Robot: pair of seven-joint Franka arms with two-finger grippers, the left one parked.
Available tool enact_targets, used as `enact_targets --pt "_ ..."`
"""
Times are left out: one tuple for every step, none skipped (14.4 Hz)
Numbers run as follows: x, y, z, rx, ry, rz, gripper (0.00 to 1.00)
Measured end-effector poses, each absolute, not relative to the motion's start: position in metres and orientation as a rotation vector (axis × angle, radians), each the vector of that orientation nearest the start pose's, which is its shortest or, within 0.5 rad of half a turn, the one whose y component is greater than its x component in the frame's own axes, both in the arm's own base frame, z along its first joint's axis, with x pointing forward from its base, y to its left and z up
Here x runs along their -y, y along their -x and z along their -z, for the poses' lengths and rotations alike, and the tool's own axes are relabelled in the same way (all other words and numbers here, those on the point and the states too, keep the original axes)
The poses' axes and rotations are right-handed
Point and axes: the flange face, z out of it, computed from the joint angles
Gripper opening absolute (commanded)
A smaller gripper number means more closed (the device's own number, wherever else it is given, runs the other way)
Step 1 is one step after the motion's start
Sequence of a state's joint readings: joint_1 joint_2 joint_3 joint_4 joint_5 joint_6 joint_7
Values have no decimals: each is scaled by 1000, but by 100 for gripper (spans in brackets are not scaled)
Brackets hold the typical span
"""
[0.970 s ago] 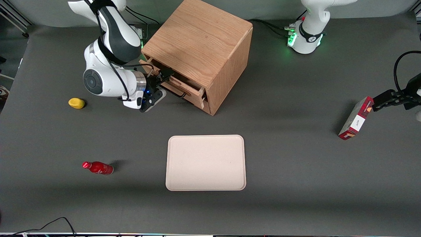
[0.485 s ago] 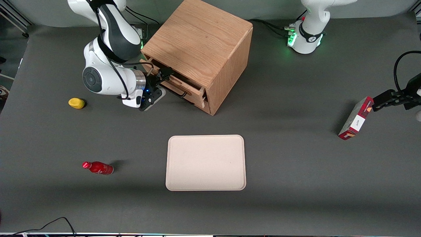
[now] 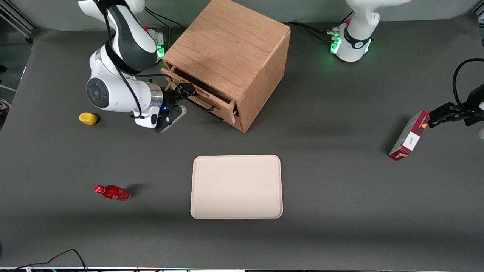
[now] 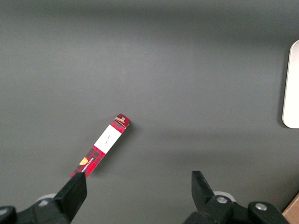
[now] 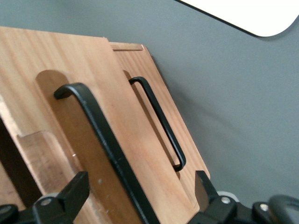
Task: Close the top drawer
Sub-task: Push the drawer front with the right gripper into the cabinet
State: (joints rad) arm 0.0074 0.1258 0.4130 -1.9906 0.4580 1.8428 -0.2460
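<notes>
Hand (image 3: 184, 91) spread wide astride the black bar handle (image 5: 110, 154) of the top drawer (image 3: 196, 94), drawer front standing proud of the wooden cabinet (image 3: 230, 56), lower drawer (image 5: 159, 126) just beneath, bare grey surface (image 3: 151, 151) toward the tray (image 3: 236, 186), yellow object (image 3: 87, 118) and red bottle (image 3: 112, 192) well apart.

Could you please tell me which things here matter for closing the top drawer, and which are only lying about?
Job: top drawer, slightly out of the cabinet; gripper, open, at the drawer's front.

Lying about: tray, red bottle, yellow object, red box, lower drawer.
</notes>
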Motion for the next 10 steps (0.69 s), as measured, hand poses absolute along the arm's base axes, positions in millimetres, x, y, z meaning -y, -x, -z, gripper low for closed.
enact_targets --pt "-253 -495 -393 649 2592 -415 100" --pt "-253 -498 -390 656 2596 -419 100" --pt "-253 -499 -387 658 2597 -427 100" --pt "-253 -500 -384 658 2596 -434 100" --pt "-253 -500 -382 658 2594 -439 100" --pt "-253 -500 -380 657 2593 -443 100" --pt "-253 -500 -380 652 2589 -445 100" --pt "-254 -500 -380 645 2582 -448 100" --pt "-255 -499 -380 638 2576 -451 100" --pt "-255 -498 -380 630 2571 -454 100"
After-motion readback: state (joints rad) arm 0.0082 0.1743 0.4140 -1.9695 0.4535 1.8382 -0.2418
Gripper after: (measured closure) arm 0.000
